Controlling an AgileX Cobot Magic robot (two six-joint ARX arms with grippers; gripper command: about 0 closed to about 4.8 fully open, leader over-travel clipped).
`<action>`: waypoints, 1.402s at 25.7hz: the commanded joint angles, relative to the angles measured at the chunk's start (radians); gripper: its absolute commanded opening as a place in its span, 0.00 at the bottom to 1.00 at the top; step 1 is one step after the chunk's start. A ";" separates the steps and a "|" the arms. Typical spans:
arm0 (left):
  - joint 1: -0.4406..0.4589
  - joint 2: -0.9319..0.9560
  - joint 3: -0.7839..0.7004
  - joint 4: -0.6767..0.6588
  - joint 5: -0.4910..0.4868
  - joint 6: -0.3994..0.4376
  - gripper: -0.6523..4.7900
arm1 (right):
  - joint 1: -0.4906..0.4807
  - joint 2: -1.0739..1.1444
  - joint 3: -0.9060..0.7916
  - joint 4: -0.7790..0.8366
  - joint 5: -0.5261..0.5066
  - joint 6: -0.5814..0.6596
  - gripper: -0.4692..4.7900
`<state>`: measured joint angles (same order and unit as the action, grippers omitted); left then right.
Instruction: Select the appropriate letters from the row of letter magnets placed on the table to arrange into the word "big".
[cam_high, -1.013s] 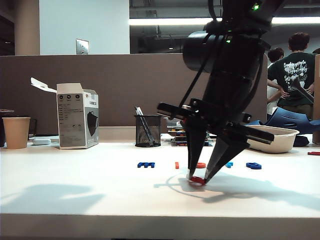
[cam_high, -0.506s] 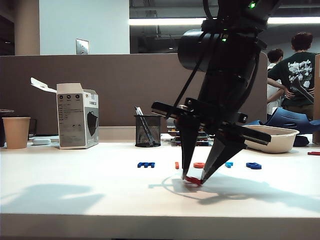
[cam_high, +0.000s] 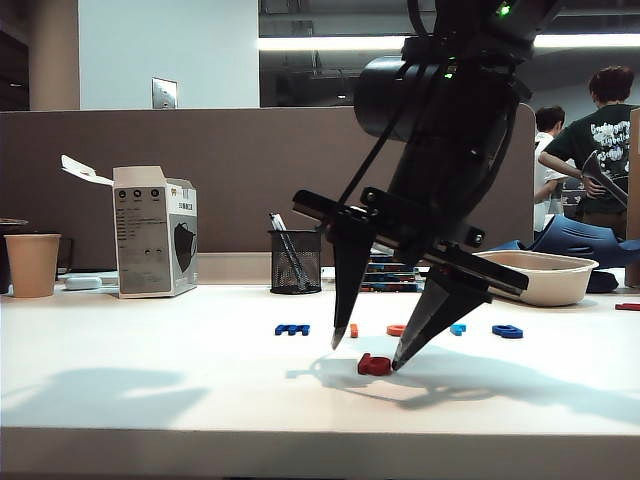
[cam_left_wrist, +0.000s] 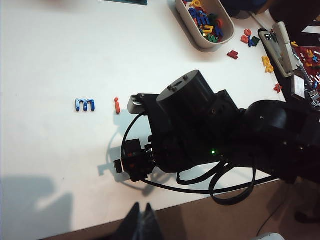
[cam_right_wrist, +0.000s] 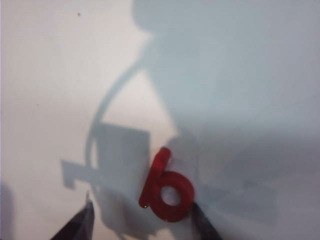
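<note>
Your right gripper (cam_high: 365, 355) stands with its jaws spread wide, tips pointing down at the table (cam_high: 150, 380). The red looped letter (cam_high: 373, 365) lies flat on the white surface between the two fingertips (cam_high: 404, 359) — gripped by neither, though one tip sits just beside it. In the right wrist view you see that same letter (cam_right_wrist: 166, 186) lying free, a dark fingertip on either side.

Behind it, farther from the front edge, the rest of the row runs across the table: the dark blue "m" (cam_high: 292, 329), the thin orange-red bar (cam_high: 354, 330), the orange ring (cam_high: 396, 329), a light blue piece (cam_high: 458, 328) and the dark blue looped letter (cam_high: 507, 331).

Your left gripper (cam_left_wrist: 140, 225) hangs high above the table edge — its fingers pressed together, holding nothing. A beige tray (cam_left_wrist: 192, 31) of spare letters sits at the far side.
</note>
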<state>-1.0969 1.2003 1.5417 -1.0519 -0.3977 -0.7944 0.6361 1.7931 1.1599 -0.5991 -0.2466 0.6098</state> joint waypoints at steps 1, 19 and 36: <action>0.001 -0.002 0.004 0.006 -0.008 0.001 0.11 | -0.002 -0.003 0.003 0.000 -0.002 0.000 0.55; 0.001 -0.002 0.004 0.006 -0.007 0.001 0.11 | -0.076 0.114 0.288 0.010 0.050 -0.132 0.55; 0.001 -0.002 0.004 0.006 -0.008 0.001 0.11 | -0.085 0.316 0.375 -0.064 0.100 -0.146 0.47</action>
<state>-1.0969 1.2003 1.5417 -1.0523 -0.3977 -0.7944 0.5503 2.0830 1.5471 -0.6247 -0.1574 0.4656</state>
